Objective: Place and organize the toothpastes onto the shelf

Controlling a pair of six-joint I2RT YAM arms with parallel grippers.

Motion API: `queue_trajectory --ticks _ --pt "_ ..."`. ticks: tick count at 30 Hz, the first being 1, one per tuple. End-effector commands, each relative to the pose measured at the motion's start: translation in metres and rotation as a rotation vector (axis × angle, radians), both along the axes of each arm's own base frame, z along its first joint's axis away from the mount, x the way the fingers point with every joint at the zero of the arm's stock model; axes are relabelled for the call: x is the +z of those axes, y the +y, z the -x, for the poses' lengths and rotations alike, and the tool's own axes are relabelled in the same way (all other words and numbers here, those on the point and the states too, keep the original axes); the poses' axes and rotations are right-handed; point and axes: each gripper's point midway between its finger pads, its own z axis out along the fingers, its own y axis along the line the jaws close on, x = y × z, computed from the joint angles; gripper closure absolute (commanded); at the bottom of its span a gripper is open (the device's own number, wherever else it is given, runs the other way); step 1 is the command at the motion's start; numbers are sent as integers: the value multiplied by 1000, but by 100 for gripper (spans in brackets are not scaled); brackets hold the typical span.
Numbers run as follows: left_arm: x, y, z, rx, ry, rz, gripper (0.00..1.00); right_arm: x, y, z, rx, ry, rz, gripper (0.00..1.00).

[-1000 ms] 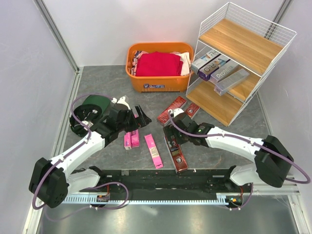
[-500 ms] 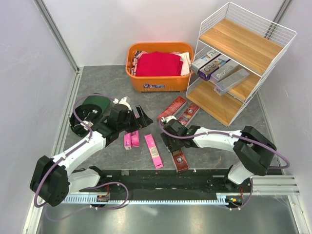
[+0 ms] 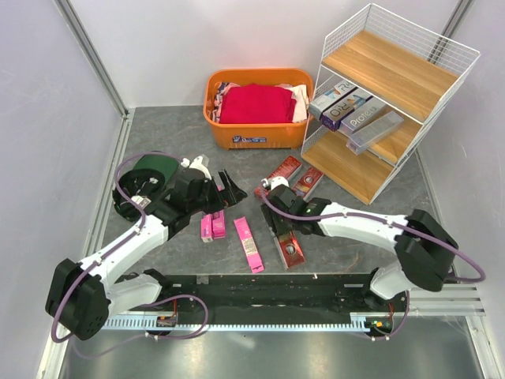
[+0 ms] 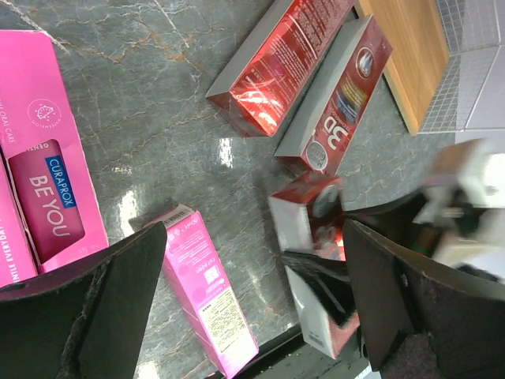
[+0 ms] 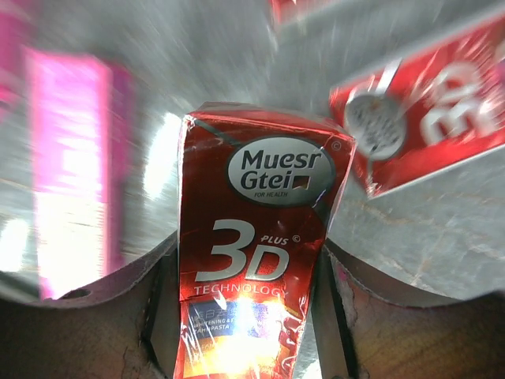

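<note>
A dark red "3D" toothpaste box (image 3: 290,249) (image 5: 256,268) (image 4: 312,237) lies near the front rail. My right gripper (image 3: 282,223) (image 5: 251,253) is shut on its far end, a finger against each long side. Two more red boxes (image 3: 278,178) (image 3: 309,180) lie side by side behind it. A pink box (image 3: 249,245) (image 4: 209,292) lies to its left, and a pair of pink boxes (image 3: 212,227) sits under my left arm. My left gripper (image 3: 229,189) (image 4: 254,229) hangs open above the floor, holding nothing. The shelf (image 3: 442,47) at the right has several boxes (image 3: 351,110) on its middle board.
An orange basket (image 3: 237,134) of red clothes stands at the back, left of the shelf. The black rail (image 3: 268,288) runs along the front edge. The shelf's top board (image 3: 390,71) and bottom board (image 3: 347,166) carry nothing. Enclosure walls stand left and right.
My right gripper slid onto the far end of the red "3D" box and its jaws narrowed onto the sides. The box shifted slightly. The left arm barely moved.
</note>
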Motion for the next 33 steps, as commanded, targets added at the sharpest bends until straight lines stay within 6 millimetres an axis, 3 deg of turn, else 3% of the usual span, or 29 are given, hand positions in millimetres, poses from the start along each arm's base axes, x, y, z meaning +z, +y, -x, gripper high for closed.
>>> queue_trajectory --ticks 1,7,11,15,20,22,24,33 --pt "37 -3 -7 -32 -113 21 0 94 19 -33 -73 -174 -216 52" --pt "83 -11 -13 -48 -252 45 0 198 4 -59 -189 -364 -436 52" --pt "113 -37 -7 -118 -359 58 0 265 -24 -64 -302 -517 -584 54" --pt "144 -66 1 -172 -484 56 0 315 -51 -64 -421 -642 -726 56" --pt "184 -101 18 -244 -655 128 0 351 -83 -56 -544 -739 -876 56" --pt "189 -107 23 -258 -702 138 0 358 -93 -54 -597 -762 -921 56" --pt "208 -113 36 -282 -789 167 0 369 -104 -49 -628 -782 -979 56" --pt "242 -133 71 -331 -939 208 0 382 -120 -41 -671 -817 -1028 58"
